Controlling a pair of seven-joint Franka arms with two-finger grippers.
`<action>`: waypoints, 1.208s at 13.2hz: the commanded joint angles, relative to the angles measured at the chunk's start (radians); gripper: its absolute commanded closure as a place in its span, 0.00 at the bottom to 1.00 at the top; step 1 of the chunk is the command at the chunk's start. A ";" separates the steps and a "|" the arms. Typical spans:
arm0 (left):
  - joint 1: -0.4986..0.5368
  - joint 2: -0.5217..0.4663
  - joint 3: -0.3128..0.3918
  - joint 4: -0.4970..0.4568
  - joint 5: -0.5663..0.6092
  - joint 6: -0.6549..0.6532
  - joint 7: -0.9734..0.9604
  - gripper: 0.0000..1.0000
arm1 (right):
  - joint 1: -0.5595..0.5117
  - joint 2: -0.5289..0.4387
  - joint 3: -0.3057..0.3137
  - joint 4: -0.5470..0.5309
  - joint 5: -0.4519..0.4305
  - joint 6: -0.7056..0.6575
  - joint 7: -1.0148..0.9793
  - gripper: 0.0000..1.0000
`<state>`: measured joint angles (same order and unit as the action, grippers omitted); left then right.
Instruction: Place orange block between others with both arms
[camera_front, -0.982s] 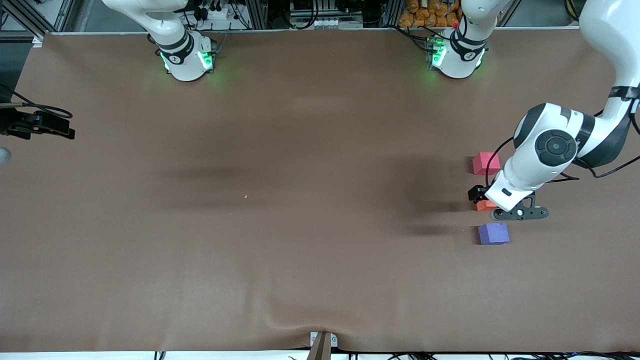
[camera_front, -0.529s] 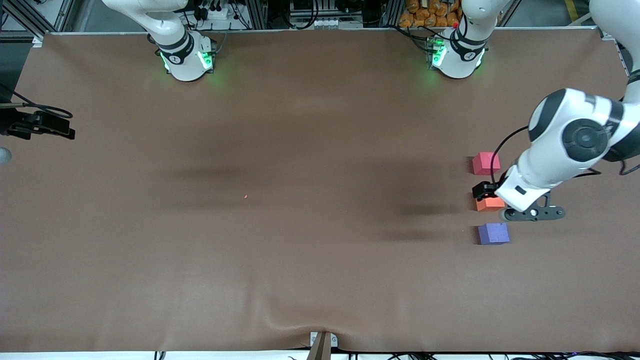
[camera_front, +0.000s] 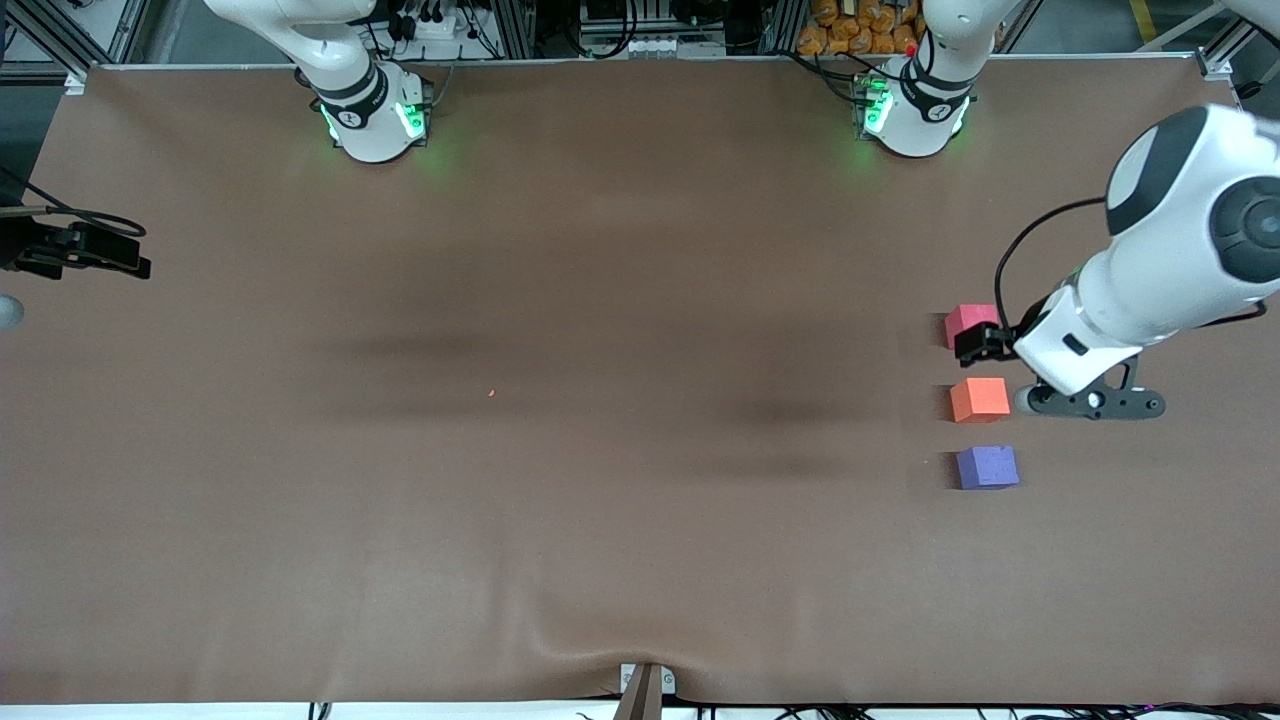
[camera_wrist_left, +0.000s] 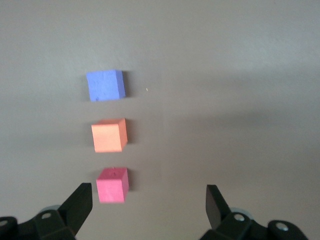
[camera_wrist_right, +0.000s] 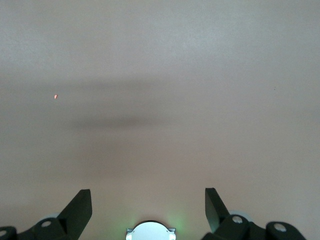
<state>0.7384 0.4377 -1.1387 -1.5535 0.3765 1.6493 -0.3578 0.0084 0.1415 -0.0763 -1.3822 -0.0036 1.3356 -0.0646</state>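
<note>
The orange block (camera_front: 979, 399) sits on the brown desk (camera_front: 600, 450) at the middle right of the front view, between the pink block (camera_front: 966, 322) and the purple block (camera_front: 987, 466), touching neither. The left gripper (camera_wrist_left: 149, 200) hangs above the pink block, fingers wide and empty. The right gripper (camera_wrist_right: 148, 200) waits over bare desk, fingers wide.

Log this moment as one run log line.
orange block: on table between pink cube and purple cube | left gripper: open, above them | right gripper: open, waiting
</note>
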 joint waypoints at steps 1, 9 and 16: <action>0.006 -0.008 -0.035 0.058 -0.019 -0.095 0.019 0.00 | -0.015 -0.002 0.013 0.005 -0.001 -0.004 0.000 0.00; -0.277 -0.151 0.390 0.093 -0.213 -0.109 0.179 0.00 | -0.016 0.000 0.013 0.005 0.001 -0.004 0.000 0.00; -0.783 -0.307 1.042 0.007 -0.372 -0.109 0.318 0.00 | -0.015 0.001 0.012 0.005 0.001 -0.004 0.000 0.00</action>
<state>0.0136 0.1937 -0.1653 -1.4851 0.0265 1.5387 -0.0585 0.0084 0.1423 -0.0759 -1.3825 -0.0036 1.3358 -0.0646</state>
